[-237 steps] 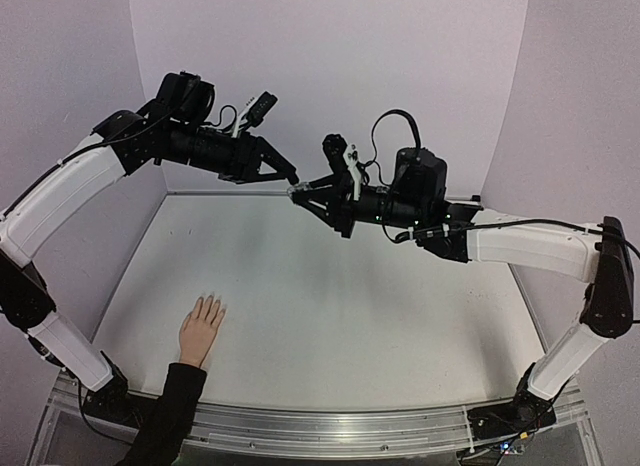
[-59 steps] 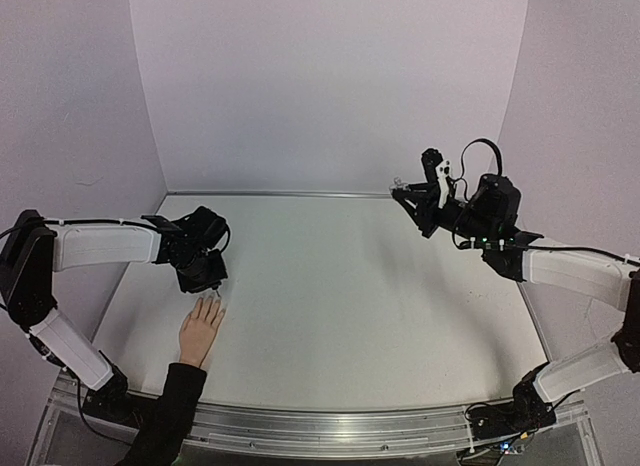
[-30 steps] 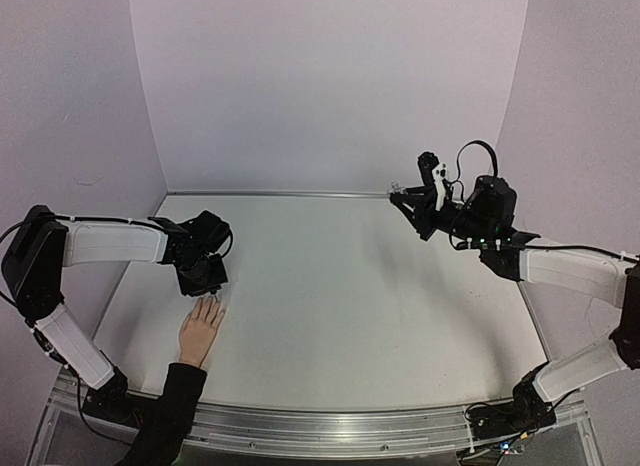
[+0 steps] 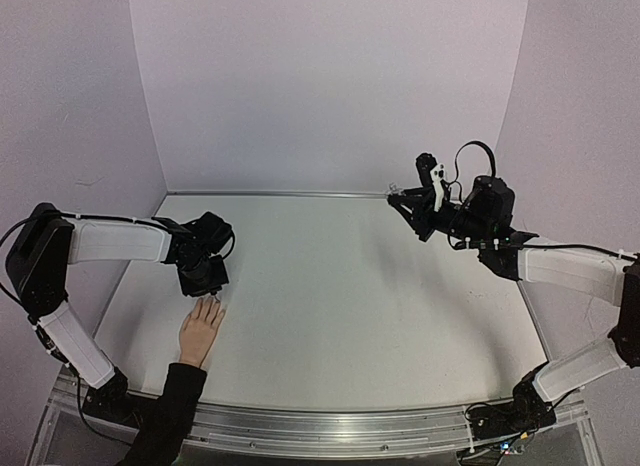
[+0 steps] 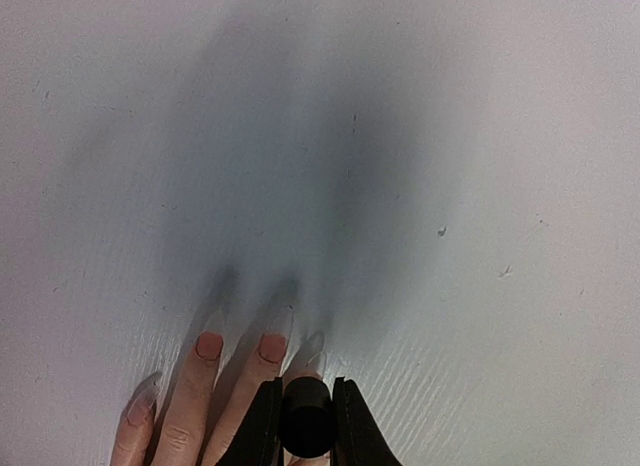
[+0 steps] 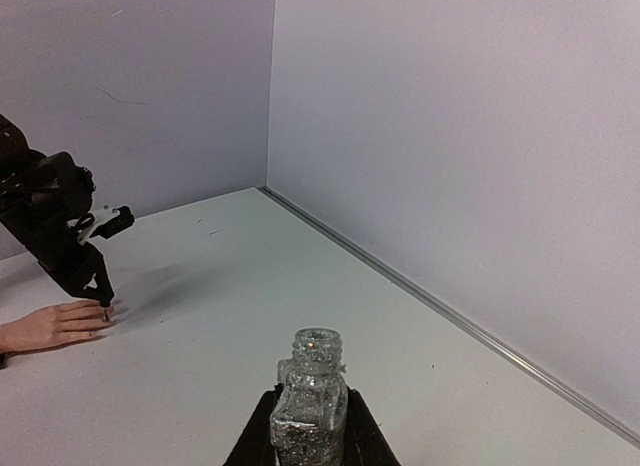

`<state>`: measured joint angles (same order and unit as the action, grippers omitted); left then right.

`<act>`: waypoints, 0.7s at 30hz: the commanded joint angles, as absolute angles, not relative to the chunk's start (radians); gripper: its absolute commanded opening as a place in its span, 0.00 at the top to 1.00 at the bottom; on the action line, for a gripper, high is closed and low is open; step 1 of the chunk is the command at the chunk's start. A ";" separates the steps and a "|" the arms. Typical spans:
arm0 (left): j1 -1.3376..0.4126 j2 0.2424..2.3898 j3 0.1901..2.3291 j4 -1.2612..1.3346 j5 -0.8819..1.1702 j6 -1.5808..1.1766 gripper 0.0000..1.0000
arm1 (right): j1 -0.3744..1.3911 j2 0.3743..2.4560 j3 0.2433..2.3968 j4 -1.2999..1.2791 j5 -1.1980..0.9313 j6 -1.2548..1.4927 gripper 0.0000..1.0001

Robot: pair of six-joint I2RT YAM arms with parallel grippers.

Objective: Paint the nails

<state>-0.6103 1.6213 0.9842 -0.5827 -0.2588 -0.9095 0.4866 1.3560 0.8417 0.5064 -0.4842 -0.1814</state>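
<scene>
The pale peach hand (image 4: 201, 328) with a black sleeve lies flat near the table's front left. My left gripper (image 4: 210, 285) hangs just beyond its fingertips, shut on a black brush cap (image 5: 304, 421). In the left wrist view two nails (image 5: 208, 345) look pink. The nail (image 5: 316, 359) just ahead of the cap looks pale and glossy, and the brush tip is hidden under the cap. My right gripper (image 4: 401, 199) is raised at the back right, shut on an open glass bottle (image 6: 312, 376) of glittery polish, held upright. The hand also shows in the right wrist view (image 6: 55, 324).
The white table (image 4: 340, 296) is walled by pale lilac panels at the back and sides. A metal rail (image 4: 350, 426) runs along the near edge. The black sleeve (image 4: 170, 411) reaches over that rail at the front left.
Since 7.9 s ago the arms separated from a raised meeting at mid-table; the left came down to the fingertips, the right drew back right. Over the last second, barely any shift.
</scene>
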 commanded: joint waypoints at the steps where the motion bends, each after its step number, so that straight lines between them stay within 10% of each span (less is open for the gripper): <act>1: -0.603 1.631 1.032 -0.566 -0.283 -0.888 1.00 | 0.484 1.362 0.885 0.537 -0.499 -0.172 1.00; 21: -0.603 1.644 1.028 -0.561 -0.277 -0.885 1.00 | 0.484 1.362 0.887 0.537 -0.505 -0.166 1.00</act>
